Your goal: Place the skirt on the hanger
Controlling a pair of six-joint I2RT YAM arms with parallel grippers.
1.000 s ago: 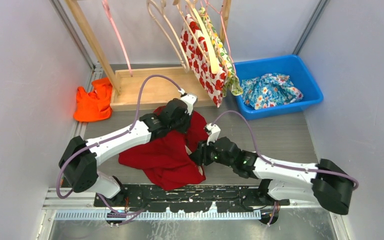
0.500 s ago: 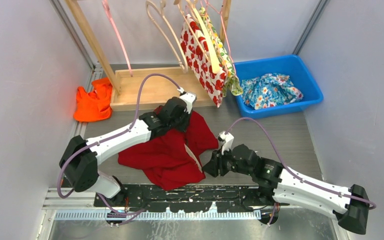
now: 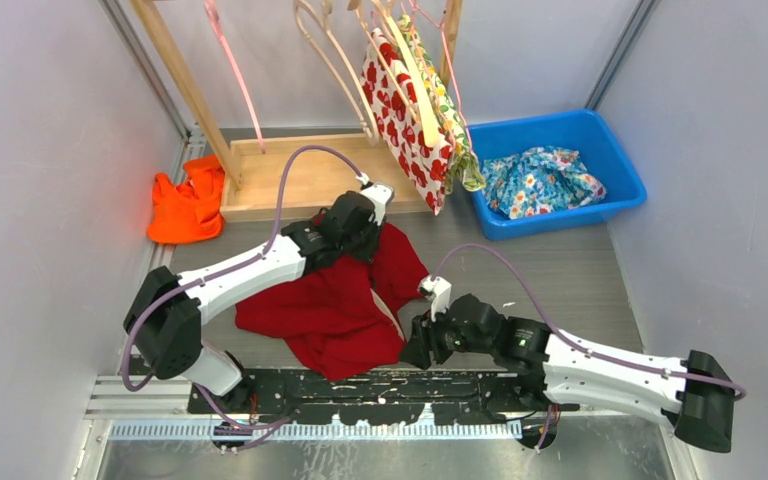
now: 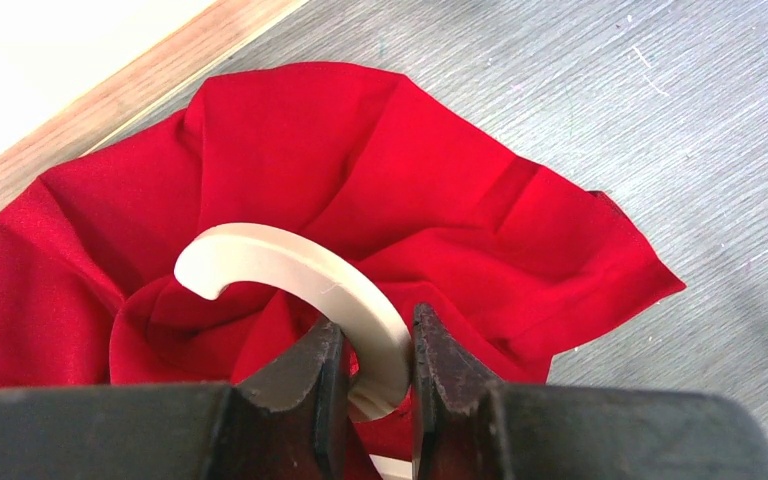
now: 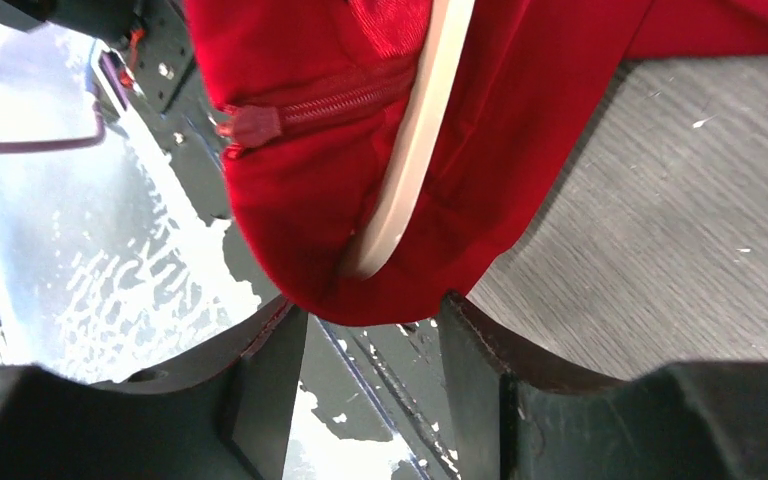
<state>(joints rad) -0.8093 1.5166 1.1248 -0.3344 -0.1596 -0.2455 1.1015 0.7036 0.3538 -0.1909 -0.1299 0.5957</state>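
With left jaws clamping the hanger (image 4: 290, 264), the open right jaws should pinch skirt (image 5: 290, 215) cloth only, missing its arm.

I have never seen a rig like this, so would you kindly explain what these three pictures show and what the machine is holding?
These are two robot arms bolted at the near edge of a table, each ending in a two-finger gripper. The wide picture is taken from above and behind them. The other two come from cameras on the wrists, so each shows its own fingers. On the table lies a red skirt with a cream hanger tucked into it. The left gripper is shut on the hanger's hook. The right gripper is open at the skirt's near corner, holding nothing. Farther back stand a wooden rack, an orange cloth and a blue bin with floral fabric.
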